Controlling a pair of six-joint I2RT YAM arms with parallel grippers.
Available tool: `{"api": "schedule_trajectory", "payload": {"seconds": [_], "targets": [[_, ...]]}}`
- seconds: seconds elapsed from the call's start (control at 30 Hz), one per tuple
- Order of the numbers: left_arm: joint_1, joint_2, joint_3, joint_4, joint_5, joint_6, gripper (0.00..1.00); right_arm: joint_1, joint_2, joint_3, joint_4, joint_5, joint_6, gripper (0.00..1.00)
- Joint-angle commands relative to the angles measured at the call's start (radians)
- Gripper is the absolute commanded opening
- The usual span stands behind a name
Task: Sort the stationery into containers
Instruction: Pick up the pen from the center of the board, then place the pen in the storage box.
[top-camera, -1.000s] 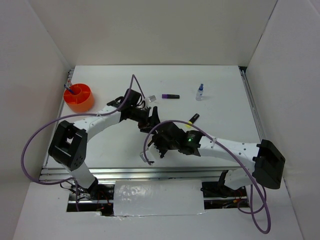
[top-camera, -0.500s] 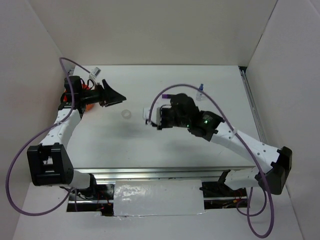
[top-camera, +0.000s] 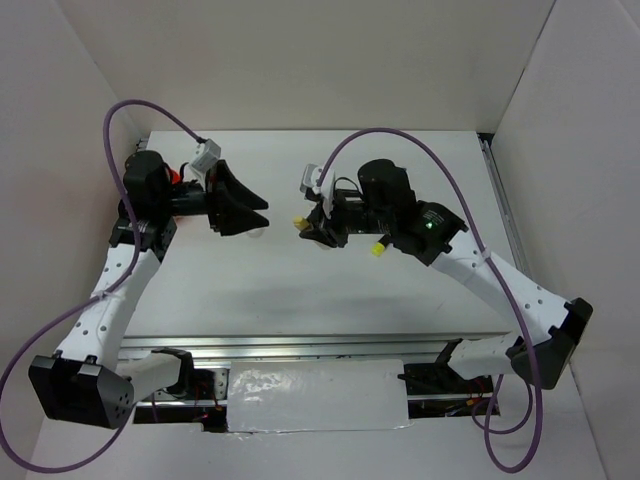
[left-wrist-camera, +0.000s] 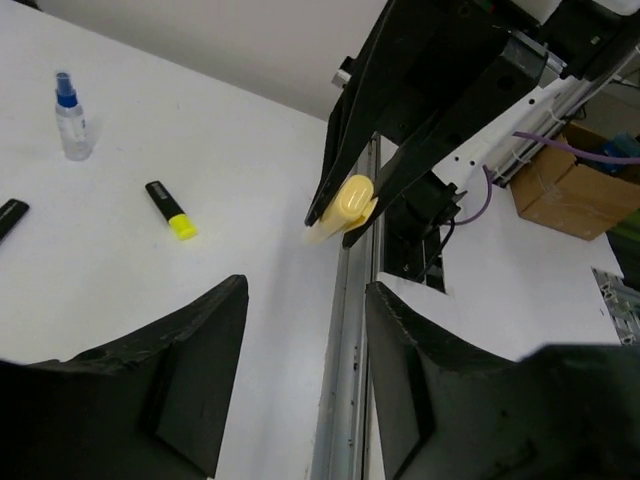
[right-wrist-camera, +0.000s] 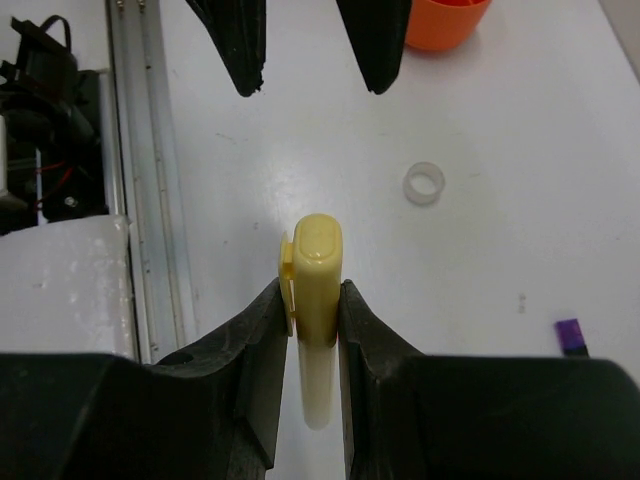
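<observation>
The right gripper (right-wrist-camera: 312, 292) is clamped on the pale yellow stick (right-wrist-camera: 318, 250), facing the left gripper (left-wrist-camera: 305, 290), whose jaws stand apart and empty. The right wrist view shows the white tape ring (right-wrist-camera: 423, 184) and orange cup (right-wrist-camera: 445, 20), which the left wrist view lacks; the left wrist view instead shows the black-yellow highlighter (left-wrist-camera: 170, 211) and blue-capped bottle (left-wrist-camera: 72, 105) on the table.

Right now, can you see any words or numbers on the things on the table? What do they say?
No text can be read in any view.
pale yellow stick: plain, no print showing.
black-yellow highlighter: too small to show any label.
clear bottle: no label that can be read.
orange cup: plain.
cardboard box: no print visible.
</observation>
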Motion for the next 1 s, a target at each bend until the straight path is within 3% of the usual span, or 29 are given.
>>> {"api": "schedule_trajectory", "payload": {"seconds": [0.0, 0.2, 0.4, 0.7, 0.97], "targets": [[-0.051, 0.001, 0.031, 0.071, 0.055, 0.033, 0.61, 0.008, 0.005, 0.047, -0.014, -0.081, 0.054, 0.0], [-0.129, 0.026, 0.107, -0.116, 0.03, 0.186, 0.64, 0.022, 0.019, 0.078, -0.019, -0.113, 0.061, 0.0], [-0.155, 0.036, 0.113, -0.102, 0.052, 0.18, 0.66, 0.037, 0.038, 0.102, -0.034, -0.127, 0.054, 0.0], [-0.178, 0.047, 0.136, -0.152, 0.044, 0.223, 0.58, 0.054, 0.06, 0.119, -0.037, -0.126, 0.052, 0.0], [-0.186, 0.053, 0.129, -0.129, 0.049, 0.199, 0.44, 0.051, 0.08, 0.136, -0.031, -0.124, 0.063, 0.0]]}}
